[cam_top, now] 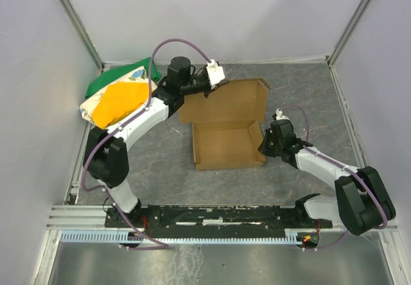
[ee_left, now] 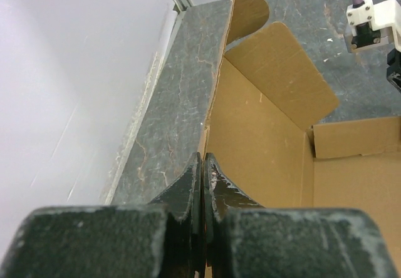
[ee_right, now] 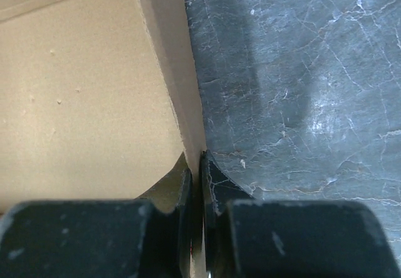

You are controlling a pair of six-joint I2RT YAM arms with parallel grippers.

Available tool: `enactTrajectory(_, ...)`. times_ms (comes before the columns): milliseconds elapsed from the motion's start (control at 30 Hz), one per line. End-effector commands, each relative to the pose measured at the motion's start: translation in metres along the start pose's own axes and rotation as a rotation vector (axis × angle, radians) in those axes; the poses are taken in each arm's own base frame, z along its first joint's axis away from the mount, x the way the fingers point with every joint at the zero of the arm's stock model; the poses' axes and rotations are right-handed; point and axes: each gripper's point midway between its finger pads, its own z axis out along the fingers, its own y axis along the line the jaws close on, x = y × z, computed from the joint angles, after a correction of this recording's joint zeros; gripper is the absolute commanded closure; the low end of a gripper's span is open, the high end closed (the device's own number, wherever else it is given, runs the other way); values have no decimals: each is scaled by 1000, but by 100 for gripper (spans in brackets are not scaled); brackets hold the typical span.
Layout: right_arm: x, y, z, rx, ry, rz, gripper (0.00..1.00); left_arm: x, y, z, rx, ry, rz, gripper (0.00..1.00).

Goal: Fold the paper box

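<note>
The brown paper box (cam_top: 226,140) lies open in the middle of the table, its side walls raised and its lid panel (cam_top: 221,102) tilted up at the back. My left gripper (cam_top: 184,94) is shut on the lid's top edge; in the left wrist view its fingertips (ee_left: 203,165) pinch the thin cardboard (ee_left: 257,140). My right gripper (cam_top: 264,145) is shut on the box's right wall; in the right wrist view the wall (ee_right: 169,59) runs between the closed fingertips (ee_right: 199,165).
A green, yellow and white cloth bundle (cam_top: 119,95) lies at the back left beside the left arm. White walls close in the dark marbled table (cam_top: 160,163) on three sides. The rail with the arm bases (cam_top: 212,217) runs along the near edge.
</note>
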Motion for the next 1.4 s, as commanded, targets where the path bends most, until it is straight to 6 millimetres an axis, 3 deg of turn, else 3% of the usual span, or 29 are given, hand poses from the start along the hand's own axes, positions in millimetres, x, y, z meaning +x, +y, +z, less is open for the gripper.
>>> enactTrajectory(0,-9,2,4,-5,-84,133,94,-49,-1,-18,-39,-141,-21,97)
enactTrajectory(133,-14,4,4,-10,-115,168,93,-50,-16,-29,-52,-134,-58,97)
enactTrajectory(333,-18,8,6,-8,-113,141,86,-46,-55,-41,16,-100,-98,97)
enactTrajectory(533,-20,22,4,-51,-63,94,58,-19,-80,-41,35,55,-167,97)
enactTrajectory(700,-33,29,-20,-92,-115,37,43,-5,-79,-40,-36,132,-264,97)
enactTrajectory(867,-48,19,-59,-59,-216,-43,40,0,-76,-37,-77,145,-357,97)
enactTrajectory(1033,-68,-9,-100,44,-418,-14,48,3,-78,-35,-87,143,-398,97)
enactTrajectory(1067,-72,-14,-105,59,-461,5,58,4,-79,-35,-82,144,-399,97)
enactTrajectory(1100,-75,-19,-108,79,-494,29,77,4,-80,-35,-78,144,-398,97)
enactTrajectory(1133,-79,-24,-108,105,-515,59,94,4,-81,-36,-77,144,-397,97)
enactTrajectory(1167,-83,-25,-106,123,-522,73,98,5,-82,-36,-75,145,-392,97)
enactTrajectory(1367,-122,1,-64,112,-446,95,99,9,-84,-37,-71,151,-364,97)
